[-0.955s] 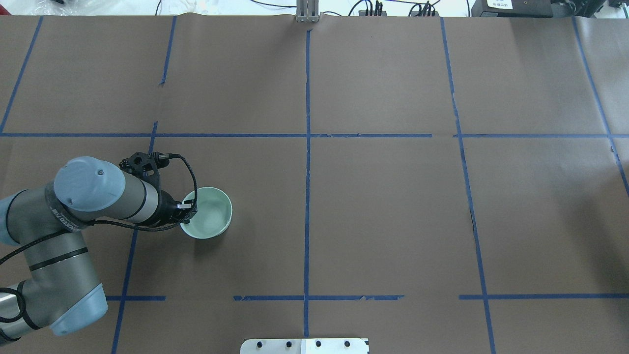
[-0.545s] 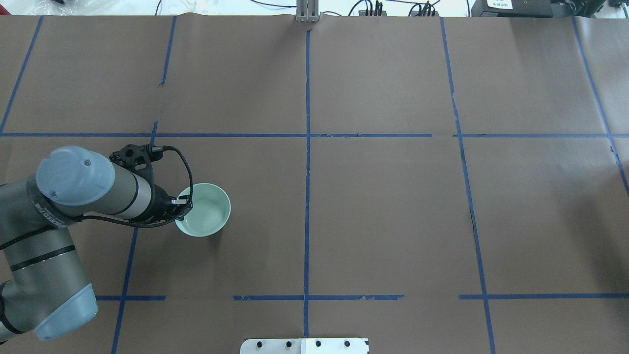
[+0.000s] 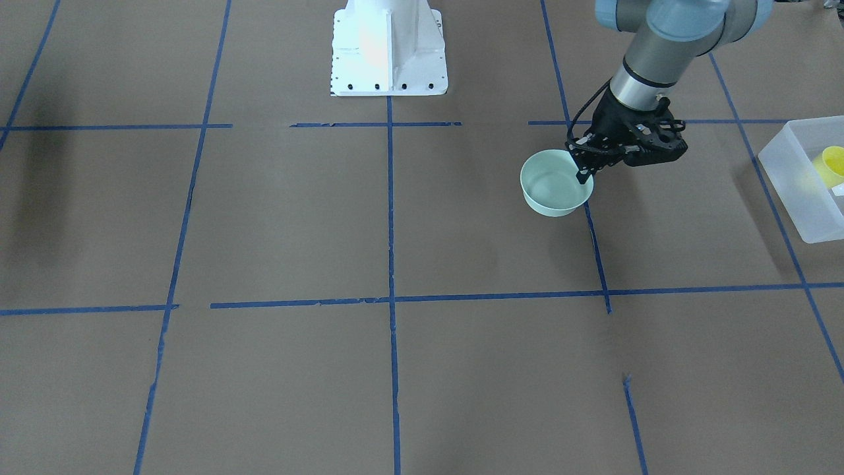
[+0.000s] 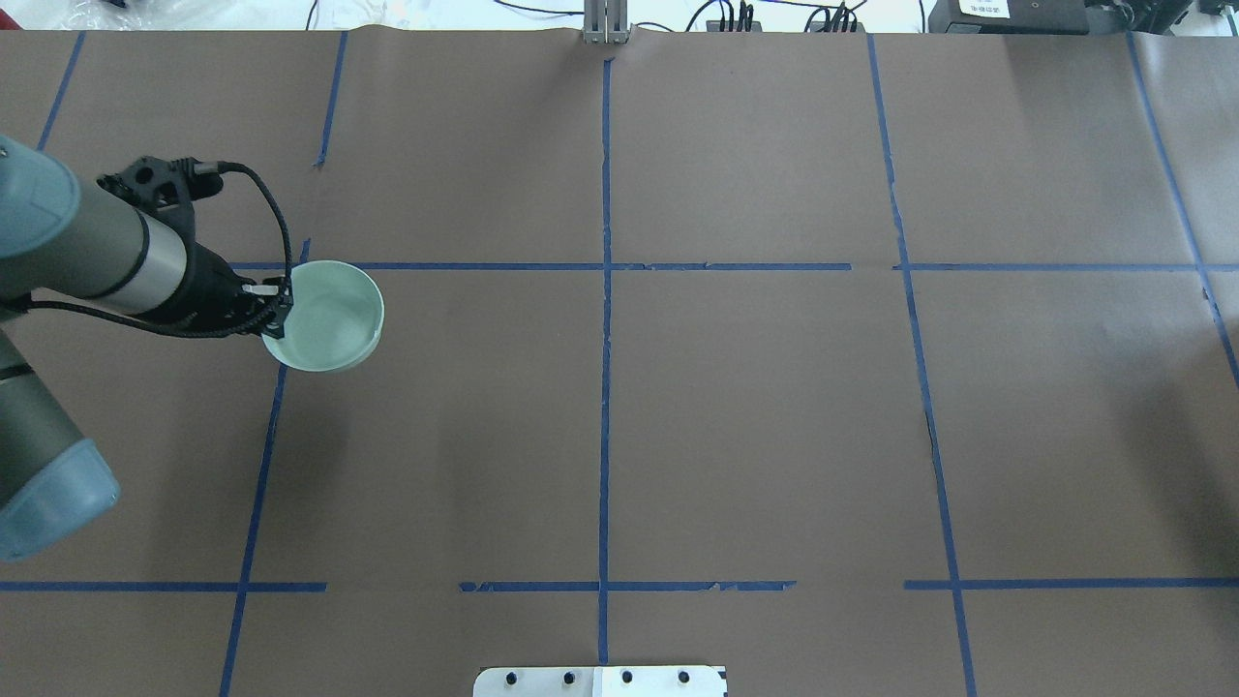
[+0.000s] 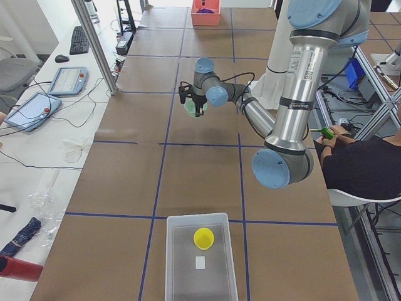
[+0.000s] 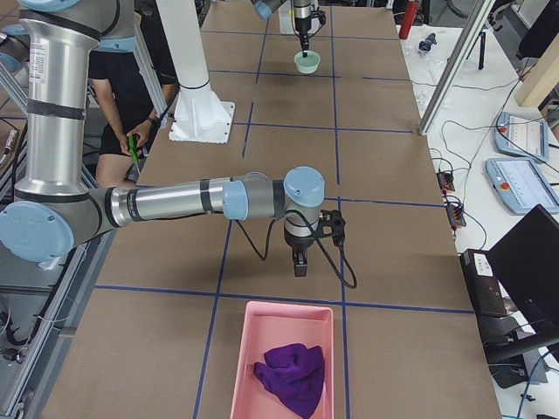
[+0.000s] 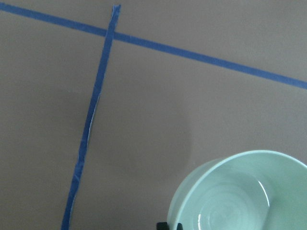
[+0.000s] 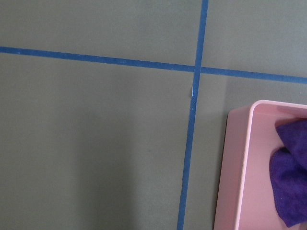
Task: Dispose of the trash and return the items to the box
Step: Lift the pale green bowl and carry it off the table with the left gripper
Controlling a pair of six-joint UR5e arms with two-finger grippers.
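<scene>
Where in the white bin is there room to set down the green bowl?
In the bin, the yellow cup and a small white piece take the middle. Bare floor: the stretch toward the left-side camera, past the white piece, and strips along both long walls. The bowl in the left pincer likely fits that stretch.

I could read no text in any view; a white label (image 4: 983,9) on the black box (image 4: 1045,19) at the table's far edge carried print too small to make out; a white sticker (image 5: 306,61) ran down the left arm (image 5: 294,94) in the left side view, its lettering blurred; the pendants (image 5: 67,78) beside the table showed nothing legible on their screens.
</scene>
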